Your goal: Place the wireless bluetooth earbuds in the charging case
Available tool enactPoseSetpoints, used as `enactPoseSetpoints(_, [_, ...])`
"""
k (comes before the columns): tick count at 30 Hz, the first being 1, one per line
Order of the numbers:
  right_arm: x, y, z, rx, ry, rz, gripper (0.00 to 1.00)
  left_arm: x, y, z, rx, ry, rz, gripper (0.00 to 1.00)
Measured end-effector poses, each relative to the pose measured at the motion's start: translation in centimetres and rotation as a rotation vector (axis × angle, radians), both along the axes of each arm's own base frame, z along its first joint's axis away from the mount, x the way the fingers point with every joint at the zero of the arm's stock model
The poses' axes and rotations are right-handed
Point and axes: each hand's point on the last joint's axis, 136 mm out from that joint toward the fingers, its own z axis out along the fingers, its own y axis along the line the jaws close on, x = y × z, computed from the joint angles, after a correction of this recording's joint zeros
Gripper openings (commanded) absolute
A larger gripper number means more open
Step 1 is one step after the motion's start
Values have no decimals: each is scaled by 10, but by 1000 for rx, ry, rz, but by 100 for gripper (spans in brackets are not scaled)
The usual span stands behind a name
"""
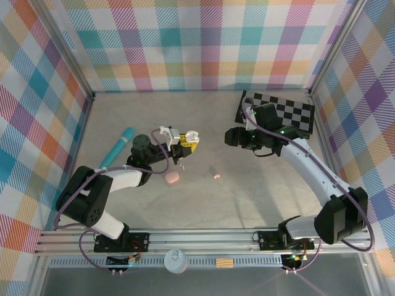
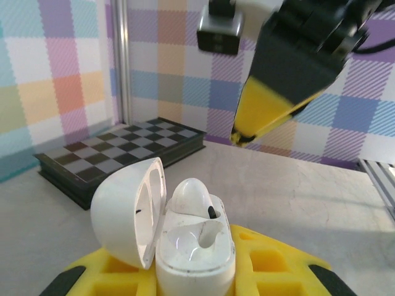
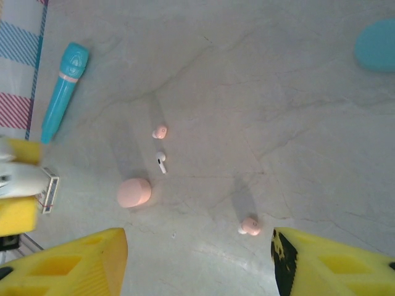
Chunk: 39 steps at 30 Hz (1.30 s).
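L gripper [image 1: 184, 143] is clenching on the white charging case [image 2: 194, 259], left of centre in the top view. In the L wrist view the case is sitting bottom centre btwn the yellow fingers [image 2: 290, 262], w/ its lid [image 2: 126, 209] swung open to the left and one seated white bud [image 2: 190, 196] resting inside, just above the shiny well. R gripper [image 3: 199, 242] is hanging released. Its yellow fingers [image 3: 68, 262] are standing wide apart at the bottom corners of the R wrist view, w/ bare table [image 3: 278, 123] btwn them. Loose buds are lying on the table in that view: upper pink bud [image 3: 160, 131] left of centre, stemmed white bud [image 3: 161, 162] just below it, and lower pink bud [image 3: 250, 226] near the bottom-right finger. Pink case [image 3: 134, 192] is lying shut, lower left of the stemmed bud, apart from it. Teal tube [image 3: 65, 86] is lying tilted at upper left. A light-blue rounded thing [image 3: 376, 43] is being cut by the upper right edge. Checkerboard [image 2: 123, 154] is lying mid-left in the L wrist view.
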Motion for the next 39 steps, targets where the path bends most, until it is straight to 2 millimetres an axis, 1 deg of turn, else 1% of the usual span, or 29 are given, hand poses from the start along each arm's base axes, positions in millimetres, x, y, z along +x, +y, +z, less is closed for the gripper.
enactPoseSetpoints(3, [8, 13, -22, 2, 90, 28, 60, -5, 9, 15, -1, -32, 21, 11])
enactPoseSetpoints(7, [18, 31, -52, -27, 192, 73, 60, -20, 16, 42, -1, -95, 26, 11])
enactPoseSetpoints(10, [22, 50, -66, -57, 236, 128, 58, -33, 21, 60, -1, -141, 28, 11])
enactPoseSetpoints(13, [25, 74, -77, -80, 266, 189, 55, -45, 26, 68, 17, -166, 31, 12])
enactPoseSetpoints(14, [25, 81, -81, -87, 271, 208, 53, -49, 26, 70, 24, -172, 32, 12])
enactPoseSetpoints(19, [21, 121, -104, -131, 295, 317, 45, -65, 26, 71, 63, -184, 20, 12])
enactPoseSetpoints(22, [18, 143, -118, -150, 307, 373, 42, -68, 24, 64, 83, -167, 9, 12])
enactPoseSetpoints(27, [15, 170, -136, -161, 323, 439, 40, -70, 21, 56, 101, -138, -5, 12])
enactPoseSetpoints(30, [14, 178, -146, -163, 340, 458, 38, -71, 20, 55, 104, -131, -9, 12])
enactPoseSetpoints(39, [7, 183, -169, -168, 395, 485, 34, -71, 19, 51, 110, -115, -15, 12])
